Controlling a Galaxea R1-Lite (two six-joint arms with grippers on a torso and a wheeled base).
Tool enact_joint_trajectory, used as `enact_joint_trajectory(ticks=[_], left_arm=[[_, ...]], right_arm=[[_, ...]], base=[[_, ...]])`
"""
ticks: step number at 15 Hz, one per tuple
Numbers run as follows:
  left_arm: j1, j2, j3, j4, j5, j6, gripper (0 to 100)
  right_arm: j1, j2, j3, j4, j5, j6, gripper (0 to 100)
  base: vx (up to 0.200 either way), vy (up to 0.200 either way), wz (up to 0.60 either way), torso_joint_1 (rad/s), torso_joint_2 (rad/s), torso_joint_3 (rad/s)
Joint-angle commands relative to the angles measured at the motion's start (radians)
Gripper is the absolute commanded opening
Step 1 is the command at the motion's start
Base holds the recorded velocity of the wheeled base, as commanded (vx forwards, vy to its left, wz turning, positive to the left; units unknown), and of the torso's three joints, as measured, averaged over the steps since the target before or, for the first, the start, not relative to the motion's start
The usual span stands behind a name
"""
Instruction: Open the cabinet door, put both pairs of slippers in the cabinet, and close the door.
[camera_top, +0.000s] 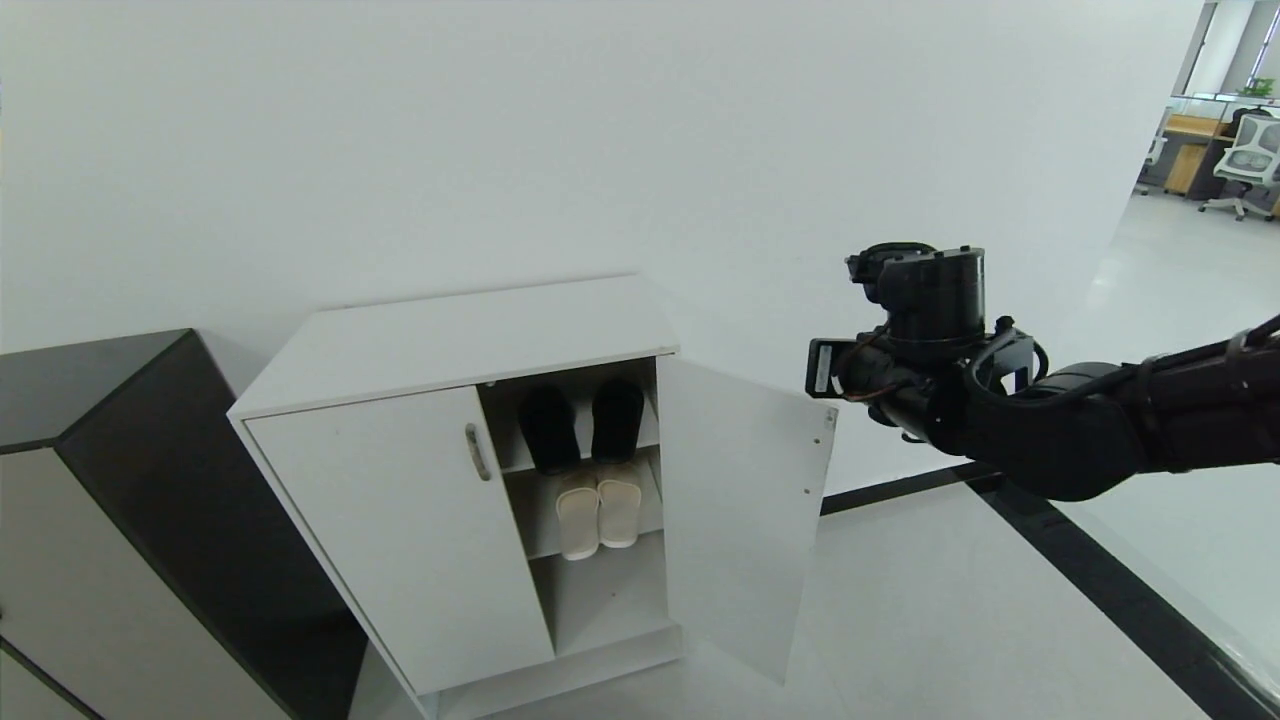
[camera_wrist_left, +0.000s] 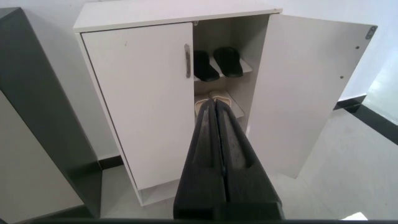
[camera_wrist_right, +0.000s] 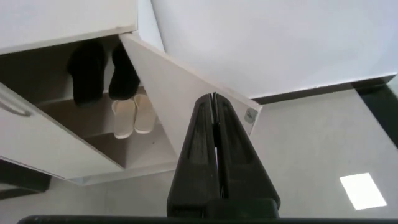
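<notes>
The white cabinet (camera_top: 460, 335) stands on the floor (camera_top: 950, 620) against a pale wall (camera_top: 500, 150); its left door (camera_top: 400, 530) is closed, with a slim metal handle (camera_top: 477, 452) near its inner edge; its right door (camera_top: 745, 520) is swung outward on the right side, inner face showing.

Both pairs are inside, behind the open half; the black slippers (camera_top: 582, 420) lie side by side on the top shelf; the cream slippers (camera_top: 598, 510) lie side by side on the shelf directly below, their near ends reaching slightly past the shelf front.

The left gripper (camera_wrist_left: 214, 104) is held in front of the cabinet, well apart from it, pointing towards the open compartment; its jaws are pressed together with nothing between them.

The right gripper (camera_wrist_right: 213, 99) sits near the free edge of the right door, beside a round hinge fitting (camera_wrist_right: 250, 115); its jaws are likewise closed flat on each other and hold nothing; whether the tips touch the door is hard to tell, though they seem apart. In the head view the right arm is raised, to the right of the door's upper corner.

A dark cabinet (camera_top: 150, 440) stands just beside the white one on its left; a black stripe (camera_top: 1100, 580) runs across the floor.
</notes>
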Motion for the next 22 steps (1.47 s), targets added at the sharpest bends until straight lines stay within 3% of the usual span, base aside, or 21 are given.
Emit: enact_joint_trajectory(ticks=[1,7,22], left_arm=[[0.0,0.001,0.0,0.0,0.0,0.0,0],[0.0,0.001,0.0,0.0,0.0,0.0,0],[0.0,0.001,0.0,0.0,0.0,-0.001,0]], right_arm=[[-0.055,0.096,-0.063,0.003,0.011,0.006,0],[-0.107,0.236,-0.149,0.003,0.025,0.016,0],[-0.112,0.286,-0.149,0.006,0.025,0.014,0]], base=[[0.0,0.0,0.0,0.0,0.0,0.0],[0.0,0.0,0.0,0.0,0.0,0.0],[0.0,0.0,0.0,0.0,0.0,0.0]])
